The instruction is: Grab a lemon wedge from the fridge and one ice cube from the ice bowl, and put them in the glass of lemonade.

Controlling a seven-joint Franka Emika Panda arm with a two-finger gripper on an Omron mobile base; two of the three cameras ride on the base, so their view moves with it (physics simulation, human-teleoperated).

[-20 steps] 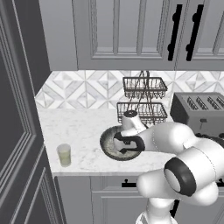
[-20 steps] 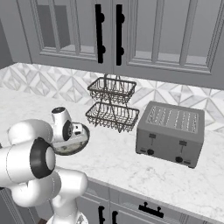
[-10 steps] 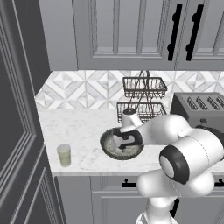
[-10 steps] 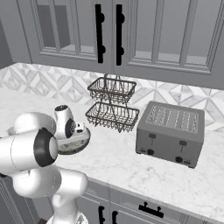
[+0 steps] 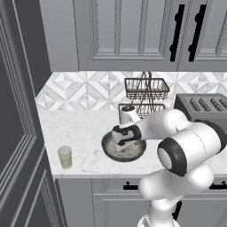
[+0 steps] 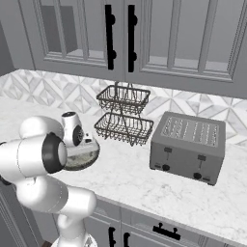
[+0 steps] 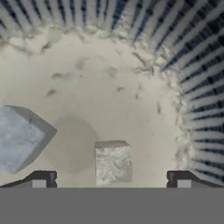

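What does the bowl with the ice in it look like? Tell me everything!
The ice bowl is wide, shallow and round, dark grey with ribbed walls and a pale speckled inside. It sits flat on the white marble counter, right of the glass of lemonade. Two ice cubes lie inside; the open gripper hangs over the small one.

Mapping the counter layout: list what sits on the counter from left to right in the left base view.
glass of lemonade → ice bowl, with the open gripper in it → two-tier wire basket → toaster.
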